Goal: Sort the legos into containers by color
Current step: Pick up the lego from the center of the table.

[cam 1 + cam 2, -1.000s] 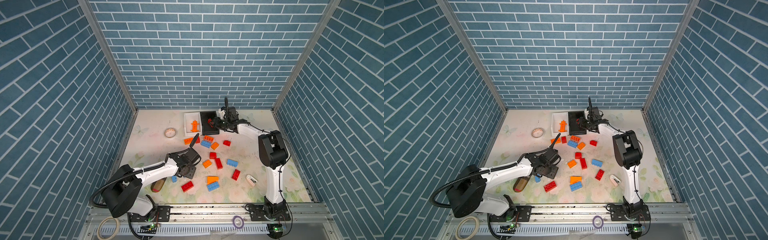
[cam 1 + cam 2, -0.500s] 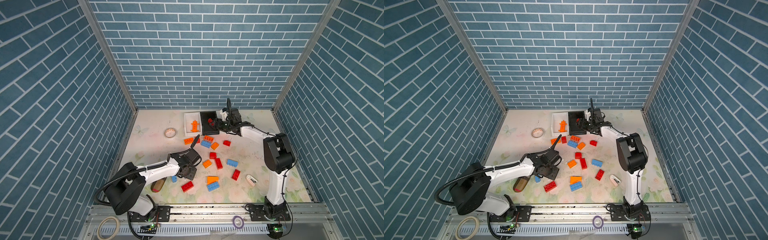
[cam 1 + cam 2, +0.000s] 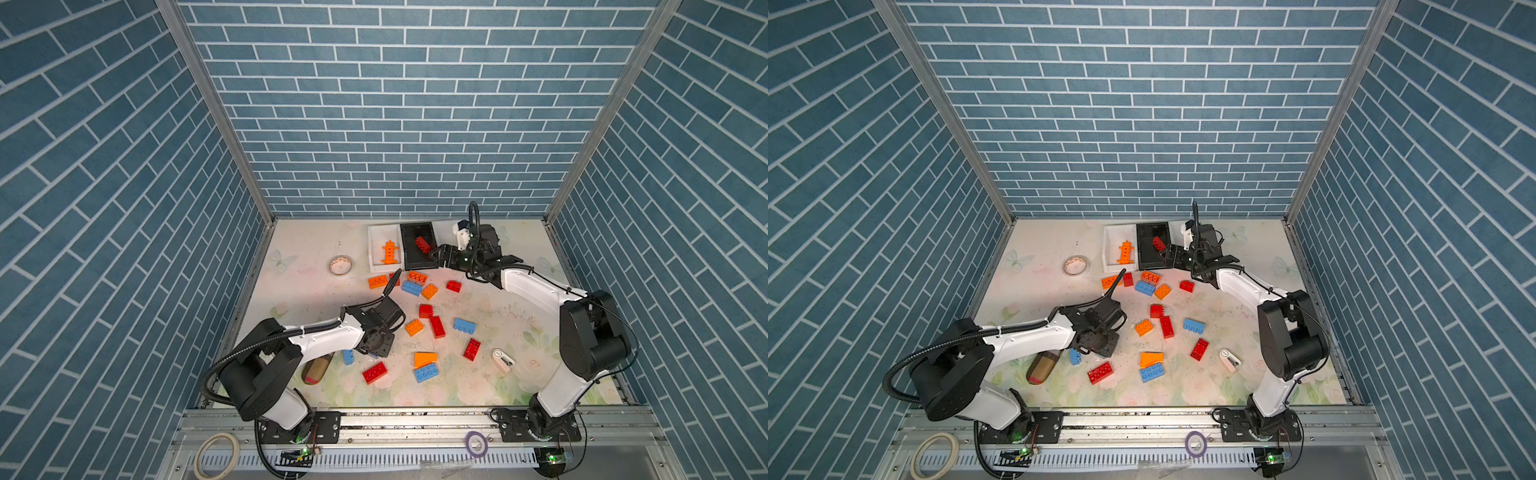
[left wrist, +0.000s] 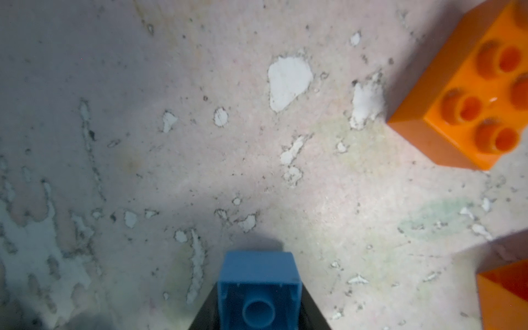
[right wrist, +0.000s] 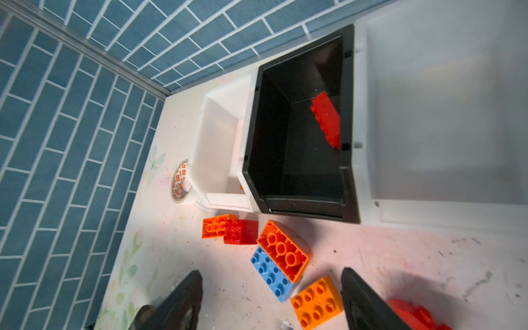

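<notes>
1. The left end effector (image 3: 376,348) is gripping a small blue lego (image 4: 258,274), with its jaws pressing on both sides of the brick. The brick is sitting low over the table (image 3: 498,324) at the near-left edge of the scatter, well apart from the containers.
2. The right end effector (image 5: 271,300) is hanging wide open and empty just in front of the black container (image 5: 350,171).
3. Two pieces are lying sorted. A red lego (image 3: 423,244) is resting inside the black container, and a spiky orange lego (image 3: 390,252) is lying in the white container (image 3: 371,249) touching its side.
4. The second white container (image 5: 368,128), on the black one's other side, is showing nothing inside as far as the right wrist view reveals. It is probably waiting for blue.
5. Roughly fifteen loose legos are lying mixed on the table, among them an orange brick (image 3: 414,327), a red brick (image 3: 437,327) and a blue brick (image 3: 464,325). By my judgement the sorting is only getting started, with nearly every piece left to move.
</notes>
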Controlling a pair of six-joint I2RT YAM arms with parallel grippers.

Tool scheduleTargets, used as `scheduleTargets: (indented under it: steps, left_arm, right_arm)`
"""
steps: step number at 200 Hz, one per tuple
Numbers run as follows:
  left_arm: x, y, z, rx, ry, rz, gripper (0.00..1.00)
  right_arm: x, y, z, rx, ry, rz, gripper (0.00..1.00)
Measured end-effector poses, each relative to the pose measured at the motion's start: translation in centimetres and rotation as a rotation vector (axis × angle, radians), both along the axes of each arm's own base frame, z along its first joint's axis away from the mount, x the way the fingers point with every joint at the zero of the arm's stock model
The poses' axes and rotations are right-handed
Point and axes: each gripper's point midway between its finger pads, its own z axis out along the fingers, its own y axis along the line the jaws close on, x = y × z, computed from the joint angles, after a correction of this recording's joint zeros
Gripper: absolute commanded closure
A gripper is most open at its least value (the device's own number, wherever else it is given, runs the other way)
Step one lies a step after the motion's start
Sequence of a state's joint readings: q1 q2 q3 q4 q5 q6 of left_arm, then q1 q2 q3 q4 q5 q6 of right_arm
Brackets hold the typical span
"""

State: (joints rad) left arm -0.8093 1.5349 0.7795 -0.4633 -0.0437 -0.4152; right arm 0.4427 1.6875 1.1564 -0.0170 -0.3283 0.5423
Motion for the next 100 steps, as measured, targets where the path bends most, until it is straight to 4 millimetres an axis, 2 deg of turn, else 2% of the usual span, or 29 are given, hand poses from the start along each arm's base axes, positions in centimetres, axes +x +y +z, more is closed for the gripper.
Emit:
scheduleTargets:
  steps: [51,72,100]
  left_arm:
    - [1.0,-0.8,0.6,-0.052,-0.016,0.012,0.70]
    - [2.1,-1.8,1.8,-0.110,-0.045,0.017,0.70]
    - [4.2,-4.1,4.4,-0.212,-0.111,0.012,0.70]
  right_arm:
    - [-3.8,-3.4,-1.8,-0.104,-0.012,-0.029,0.24]
    - [-5.5,-4.4,-2.5,-0.126,-0.012,-0.029,0.24]
    - [-7.7,-5.7,-4.1,-0.154,0.016,-0.036,0.24]
